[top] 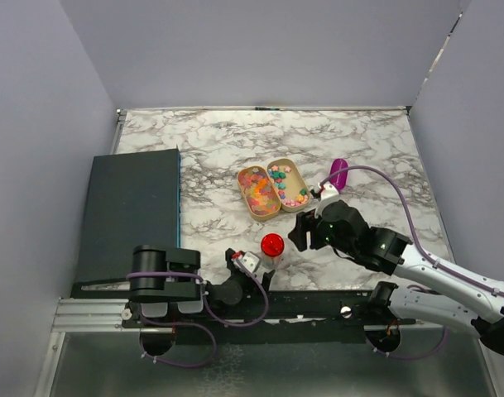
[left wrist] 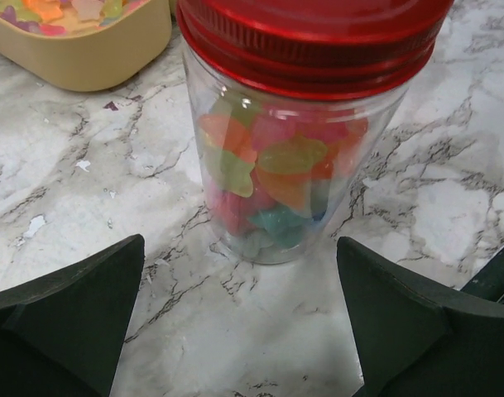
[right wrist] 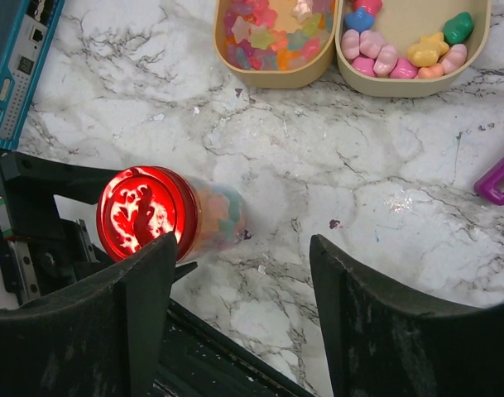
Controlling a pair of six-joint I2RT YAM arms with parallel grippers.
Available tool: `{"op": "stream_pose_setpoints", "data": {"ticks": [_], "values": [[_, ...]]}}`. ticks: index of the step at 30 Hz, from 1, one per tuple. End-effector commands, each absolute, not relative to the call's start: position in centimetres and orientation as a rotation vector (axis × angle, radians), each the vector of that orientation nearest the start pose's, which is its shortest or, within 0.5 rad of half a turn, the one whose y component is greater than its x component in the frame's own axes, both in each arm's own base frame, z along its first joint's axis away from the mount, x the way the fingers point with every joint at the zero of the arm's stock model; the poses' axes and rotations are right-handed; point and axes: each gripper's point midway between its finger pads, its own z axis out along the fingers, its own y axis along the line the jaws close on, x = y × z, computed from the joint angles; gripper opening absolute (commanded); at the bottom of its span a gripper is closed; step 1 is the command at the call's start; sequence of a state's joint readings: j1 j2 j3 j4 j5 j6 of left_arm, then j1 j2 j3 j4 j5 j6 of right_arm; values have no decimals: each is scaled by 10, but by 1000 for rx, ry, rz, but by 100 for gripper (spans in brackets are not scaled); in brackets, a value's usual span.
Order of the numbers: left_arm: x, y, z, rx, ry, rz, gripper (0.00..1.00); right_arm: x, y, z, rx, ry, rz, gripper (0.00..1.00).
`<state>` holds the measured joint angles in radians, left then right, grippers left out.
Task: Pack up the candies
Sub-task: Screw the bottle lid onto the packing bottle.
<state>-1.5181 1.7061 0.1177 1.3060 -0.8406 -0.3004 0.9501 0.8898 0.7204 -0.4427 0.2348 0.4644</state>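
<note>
Pastel candies [left wrist: 268, 178] fill the lower half of a clear jar [left wrist: 293, 149] with a shiny red lid [top: 272, 244]. The jar stands upright near the table's front edge. More candies lie in two beige oval trays: small ones in the left tray [top: 258, 192], bigger ones in the right tray [top: 288, 182]. My left gripper [left wrist: 240, 277] is open and empty, just short of the jar, its fingers on either side and apart from it. My right gripper [right wrist: 243, 256] is open and empty, above the table to the right of the jar [right wrist: 148, 211]. A purple scoop [top: 338, 174] lies right of the trays.
A dark blue box [top: 132, 211] lies at the table's left. Grey walls enclose the marble table [top: 210, 157]. The black arm base rail [top: 260, 310] runs along the front edge. The scoop's end shows at the right edge of the right wrist view [right wrist: 500, 178].
</note>
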Motion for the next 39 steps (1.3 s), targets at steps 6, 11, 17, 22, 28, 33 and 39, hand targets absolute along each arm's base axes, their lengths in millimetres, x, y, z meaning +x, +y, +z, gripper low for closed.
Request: {"op": "stream_pose_setpoints", "data": {"ticks": [6, 11, 17, 22, 28, 33, 39], "values": [[145, -317, 53, 473, 1575, -678, 99, 192, 230, 160, -427, 2175, 589, 70], [150, -327, 52, 504, 1564, -705, 99, 192, 238, 159, -455, 2181, 641, 70], [162, -339, 51, 533, 1548, -716, 99, 193, 251, 157, -502, 2183, 717, 70], [170, -345, 49, 552, 1537, -729, 93, 191, 260, 151, -549, 2202, 781, 67], [170, -350, 43, 611, 1538, -765, 74, 197, 266, 147, -563, 2210, 847, 54], [168, -349, 36, 650, 1555, -812, 55, 198, 268, 142, -577, 2224, 892, 44], [169, -348, 31, 680, 1573, -857, 45, 191, 271, 139, -602, 2232, 951, 40]]}}
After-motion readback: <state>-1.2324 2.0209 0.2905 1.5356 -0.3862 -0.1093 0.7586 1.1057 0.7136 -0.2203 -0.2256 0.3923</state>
